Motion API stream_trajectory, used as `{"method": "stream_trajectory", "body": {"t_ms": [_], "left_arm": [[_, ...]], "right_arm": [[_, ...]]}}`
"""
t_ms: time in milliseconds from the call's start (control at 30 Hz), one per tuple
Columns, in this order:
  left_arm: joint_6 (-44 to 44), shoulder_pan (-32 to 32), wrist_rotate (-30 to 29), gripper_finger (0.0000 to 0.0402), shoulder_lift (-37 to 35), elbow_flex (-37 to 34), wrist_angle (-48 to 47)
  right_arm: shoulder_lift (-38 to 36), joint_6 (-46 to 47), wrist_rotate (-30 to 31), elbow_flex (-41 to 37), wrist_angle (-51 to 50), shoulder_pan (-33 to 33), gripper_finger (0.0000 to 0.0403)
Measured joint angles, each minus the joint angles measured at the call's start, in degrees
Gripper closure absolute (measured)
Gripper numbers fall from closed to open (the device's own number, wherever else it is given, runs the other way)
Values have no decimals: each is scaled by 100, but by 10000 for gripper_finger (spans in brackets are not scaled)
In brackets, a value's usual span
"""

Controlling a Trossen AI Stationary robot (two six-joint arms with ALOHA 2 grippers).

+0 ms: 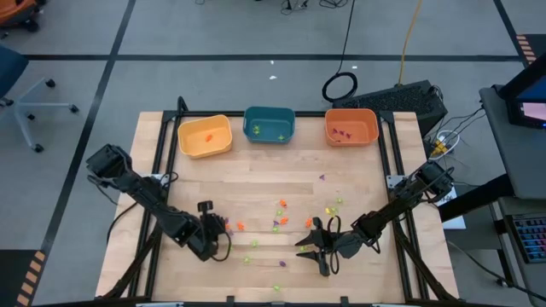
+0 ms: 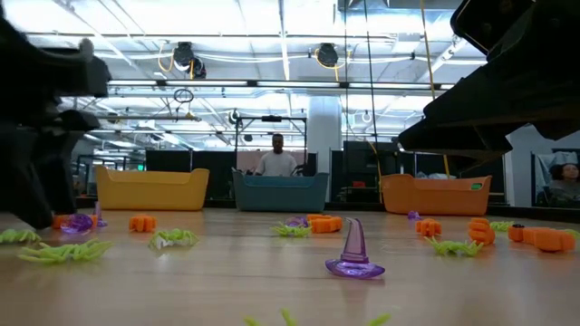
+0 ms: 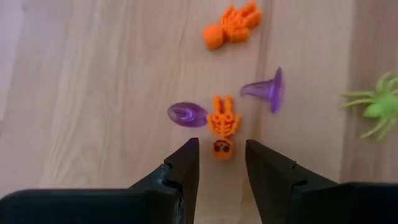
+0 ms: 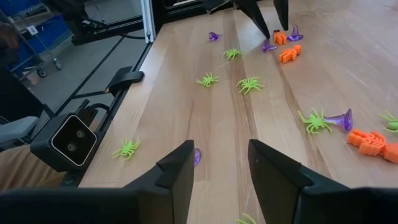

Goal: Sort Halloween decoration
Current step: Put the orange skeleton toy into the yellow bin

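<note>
The table (image 1: 256, 183) is pale wood planks with visible grain, framed by dark rails. Along its far edge stand three smooth plastic bins with rounded corners: a yellow bin (image 1: 205, 136), a teal bin (image 1: 269, 124) and an orange bin (image 1: 351, 126). Each holds a few trinkets — one orange piece in the yellow, small green bits in the teal, purple ones in the orange.

The rest of the trinkets (image 1: 281, 223) lie scattered over the near middle of the table, between the two arms. The low view shows their shapes: a glossy, translucent purple witch hat (image 2: 353, 251) standing upright, spindly light-green spiders (image 2: 172, 238) and chunky orange skeletons (image 2: 323, 223).

The left gripper (image 3: 222, 163) hangs low over the near-left part of the table, fingers spread and pinching nothing. Just ahead of its tips lies an orange skeleton (image 3: 222, 126) with its skull end reaching in between them. Touching it is a flat purple piece (image 3: 187, 114); a purple hat (image 3: 266, 90) lies tipped on its side just beside; a second orange skeleton (image 3: 231, 26) is farther off, and one green spider (image 3: 375, 106) is at the view's edge.

The right gripper (image 4: 221, 165) hovers over the near-right part, fingers spread and empty. Its view counts about six green spiders, such as one spider (image 4: 249, 84) ahead.
</note>
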Motion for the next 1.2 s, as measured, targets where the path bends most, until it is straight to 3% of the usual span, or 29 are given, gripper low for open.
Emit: {"method": "stream_trajectory", "body": {"t_ms": [433, 900, 1200], "left_arm": [[328, 656, 847, 275, -24, 19, 164], [335, 684, 873, 380, -15, 20, 53], [328, 499, 876, 380, 9, 157, -114]], "right_arm": [[1, 0, 1, 0, 2, 0, 266], [0, 1, 1, 0, 2, 0, 266], [-1, -22, 10, 0, 0, 0, 266]]}}
